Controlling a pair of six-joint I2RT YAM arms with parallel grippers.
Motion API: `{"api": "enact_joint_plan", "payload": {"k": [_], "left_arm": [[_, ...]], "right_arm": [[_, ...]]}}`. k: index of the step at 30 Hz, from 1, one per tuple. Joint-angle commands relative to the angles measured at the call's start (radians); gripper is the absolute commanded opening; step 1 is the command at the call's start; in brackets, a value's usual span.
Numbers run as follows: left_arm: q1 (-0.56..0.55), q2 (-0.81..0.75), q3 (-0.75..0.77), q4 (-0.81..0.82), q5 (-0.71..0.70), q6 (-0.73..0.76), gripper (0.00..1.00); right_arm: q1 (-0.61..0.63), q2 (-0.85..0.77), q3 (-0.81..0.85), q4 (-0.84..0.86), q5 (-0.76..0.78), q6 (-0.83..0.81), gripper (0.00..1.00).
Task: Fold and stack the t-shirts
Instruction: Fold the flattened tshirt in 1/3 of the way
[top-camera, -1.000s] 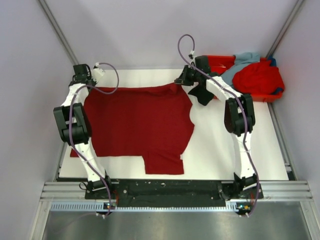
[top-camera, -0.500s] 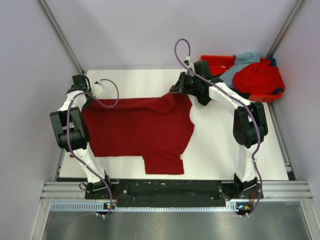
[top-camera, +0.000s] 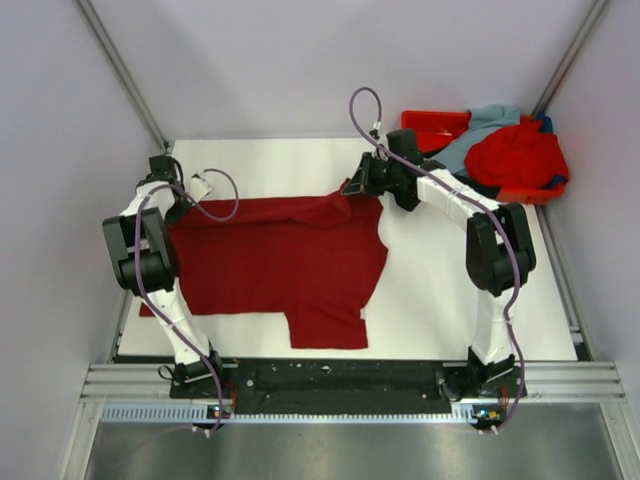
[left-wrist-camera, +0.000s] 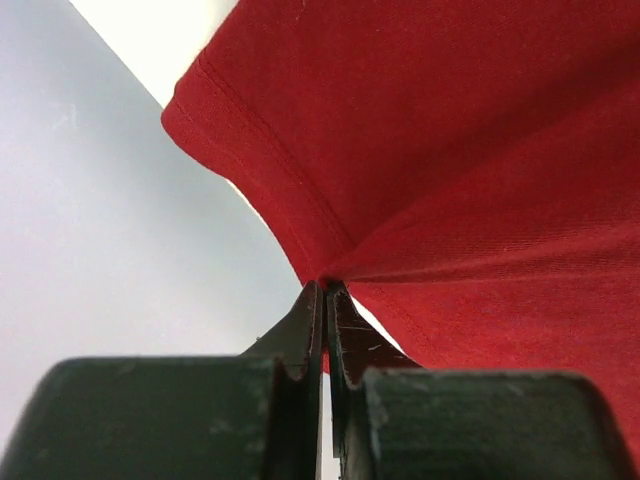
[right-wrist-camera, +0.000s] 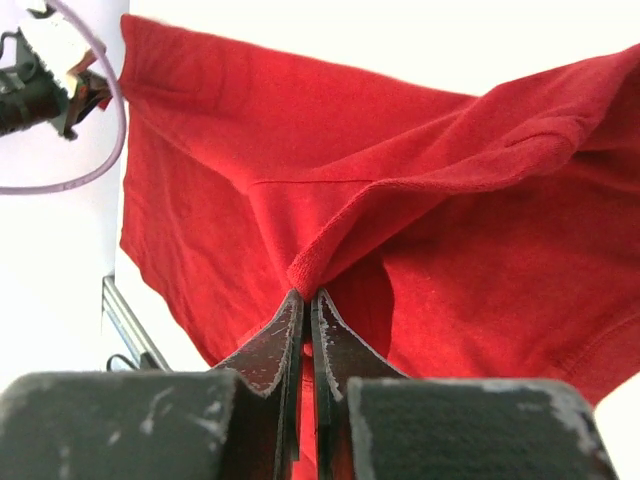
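Note:
A dark crimson t-shirt (top-camera: 275, 258) lies spread on the white table, its far edge lifted. My left gripper (top-camera: 183, 200) is shut on the shirt's far left corner, seen up close in the left wrist view (left-wrist-camera: 325, 288). My right gripper (top-camera: 352, 188) is shut on the shirt's far right edge near the collar, seen in the right wrist view (right-wrist-camera: 306, 292). The cloth (right-wrist-camera: 400, 200) stretches between the two grips. A bright red t-shirt (top-camera: 515, 155) and a pale grey-blue one (top-camera: 480, 125) lie piled in the tray. The black shirt barely shows under them.
An orange-red plastic tray (top-camera: 430, 124) stands at the far right corner of the table. Grey walls close in left, right and behind. A metal rail (top-camera: 340, 380) runs along the near edge by the arm bases.
Both grippers have come toward me with the shirt's far edge, which now sits lower over the body of the shirt. The right arm is still beside the tray.

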Motion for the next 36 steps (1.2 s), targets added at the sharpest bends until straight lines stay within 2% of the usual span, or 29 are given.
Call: {"api": "enact_joint_plan", "payload": {"k": [1,4,5,10,13,19,26,29,36], "left_arm": [[0.004,-0.013,-0.005,0.005,0.010,0.003,0.00],[0.002,-0.022,-0.012,0.008,0.028,-0.006,0.00],[0.001,-0.022,-0.012,0.008,0.036,-0.009,0.00],[-0.024,-0.031,-0.023,0.000,0.037,-0.018,0.00],[-0.030,-0.044,-0.034,0.008,0.051,-0.021,0.00],[-0.030,-0.044,-0.038,0.014,0.056,-0.033,0.00],[-0.030,-0.057,-0.043,0.014,0.060,-0.039,0.00],[-0.030,-0.059,-0.038,0.016,0.054,-0.035,0.00],[-0.031,-0.054,-0.025,0.014,0.049,-0.033,0.00]], "right_arm": [[-0.031,0.047,0.037,0.031,0.101,-0.001,0.00],[-0.053,0.112,0.092,-0.008,0.219,-0.041,0.00],[-0.054,0.139,0.127,-0.033,0.269,-0.067,0.03],[-0.056,0.229,0.254,-0.132,0.469,-0.160,0.29],[-0.051,0.169,0.212,-0.149,0.514,-0.205,0.39],[0.012,0.061,0.065,-0.077,0.478,-0.349,0.55],[0.010,0.182,0.211,-0.123,0.502,-0.464,0.52],[0.010,0.213,0.235,-0.135,0.448,-0.490,0.43],[0.016,0.252,0.240,-0.179,0.437,-0.480,0.42]]}}
